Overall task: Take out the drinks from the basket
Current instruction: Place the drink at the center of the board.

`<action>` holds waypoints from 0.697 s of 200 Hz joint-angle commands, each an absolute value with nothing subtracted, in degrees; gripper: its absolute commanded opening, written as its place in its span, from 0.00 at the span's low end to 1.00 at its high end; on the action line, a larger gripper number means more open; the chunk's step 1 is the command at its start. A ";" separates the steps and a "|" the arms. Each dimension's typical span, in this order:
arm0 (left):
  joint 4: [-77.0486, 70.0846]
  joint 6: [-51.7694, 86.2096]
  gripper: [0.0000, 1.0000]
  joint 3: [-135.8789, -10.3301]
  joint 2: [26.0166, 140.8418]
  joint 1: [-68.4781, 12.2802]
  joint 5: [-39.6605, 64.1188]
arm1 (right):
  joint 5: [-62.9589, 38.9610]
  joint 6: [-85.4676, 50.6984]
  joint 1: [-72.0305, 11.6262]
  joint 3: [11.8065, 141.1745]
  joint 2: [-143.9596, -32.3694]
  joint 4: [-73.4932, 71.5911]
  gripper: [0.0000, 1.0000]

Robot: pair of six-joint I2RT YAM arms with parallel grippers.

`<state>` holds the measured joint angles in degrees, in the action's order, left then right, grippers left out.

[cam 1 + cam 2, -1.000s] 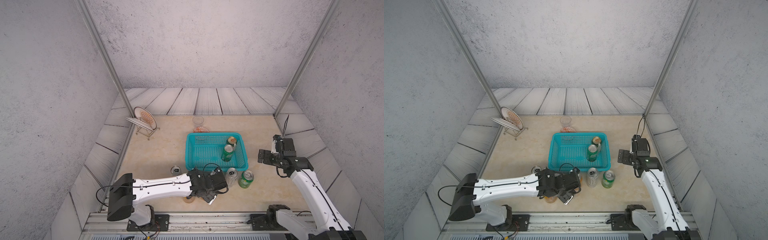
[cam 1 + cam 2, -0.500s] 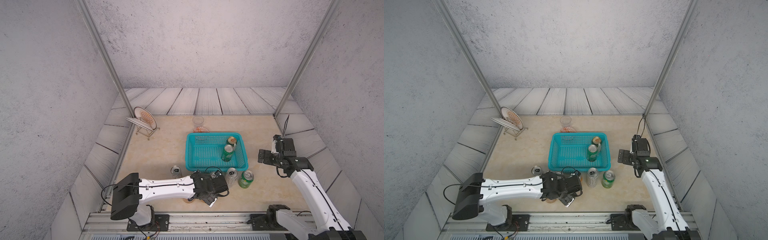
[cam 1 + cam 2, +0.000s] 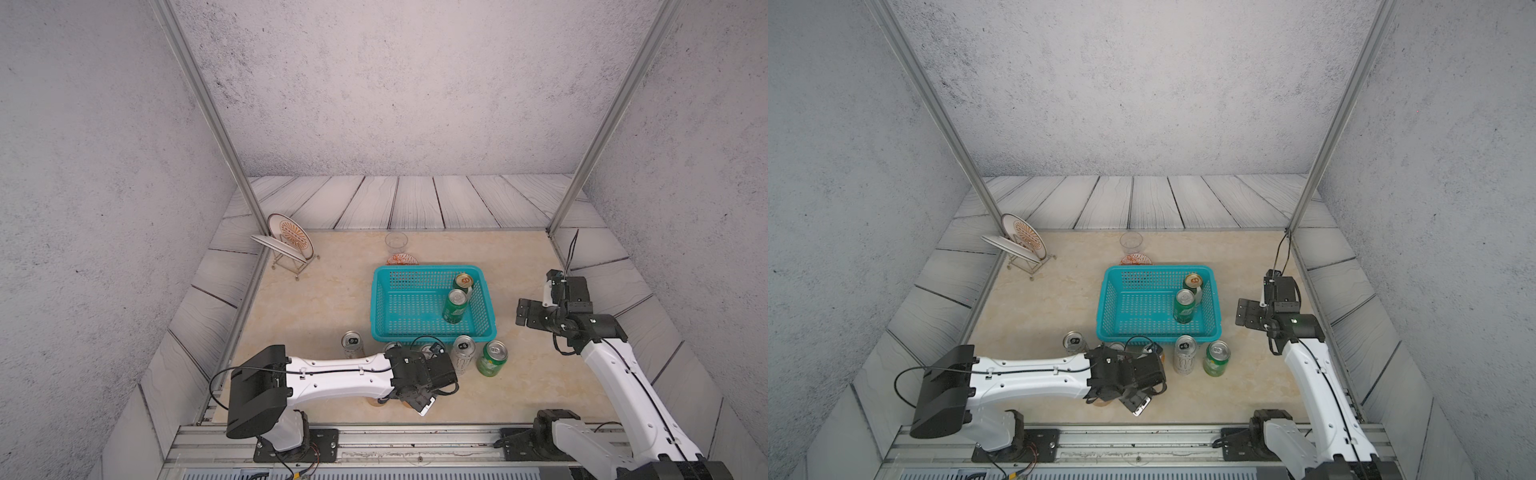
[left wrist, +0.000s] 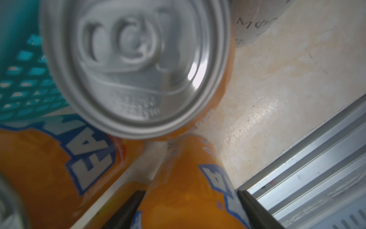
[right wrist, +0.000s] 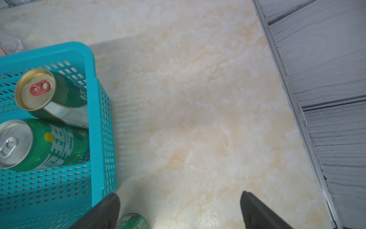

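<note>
The teal basket (image 3: 432,333) (image 3: 1156,334) (image 5: 95,119) holds two drinks: a gold-topped green can (image 3: 462,281) (image 5: 49,95) and a silver-topped green can (image 3: 455,305) (image 5: 45,144). Several cans stand in front of it, among them a silver-white can (image 3: 463,357) and a green can (image 3: 491,357). My left gripper (image 3: 415,405) (image 4: 189,193) is low by the front edge. Its fingers lie against both sides of an orange can (image 4: 188,188). Two other orange cans (image 4: 134,65) (image 4: 49,168) stand close by. My right gripper (image 3: 525,311) (image 5: 178,196) hangs open to the right of the basket.
A plate rack (image 3: 291,245) stands at the back left. A clear glass cup (image 3: 395,242) and an orange-patterned bowl (image 3: 401,259) sit behind the basket. A silver can (image 3: 352,344) stands left of the group. The metal rail (image 3: 374,436) runs along the front edge.
My left arm has come lower around the orange can. The right arm has stayed where it was.
</note>
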<state>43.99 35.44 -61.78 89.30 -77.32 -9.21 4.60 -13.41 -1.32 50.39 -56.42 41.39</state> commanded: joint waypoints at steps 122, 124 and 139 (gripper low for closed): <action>58.15 29.66 0.97 -71.82 81.00 -77.61 -14.37 | 2.56 -12.90 -1.10 50.19 -54.91 40.83 0.99; 58.44 29.50 0.98 -72.10 80.79 -77.54 -14.69 | 2.55 -12.87 -1.15 50.19 -54.95 40.79 0.99; 60.75 27.91 0.99 -73.96 78.84 -77.46 -17.74 | 2.33 -12.82 -1.13 50.23 -55.05 40.83 1.00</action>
<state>54.04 31.35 -70.63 82.19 -77.38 -12.69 3.14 -13.23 -1.30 50.37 -56.25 41.28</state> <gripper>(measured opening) 0.992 0.993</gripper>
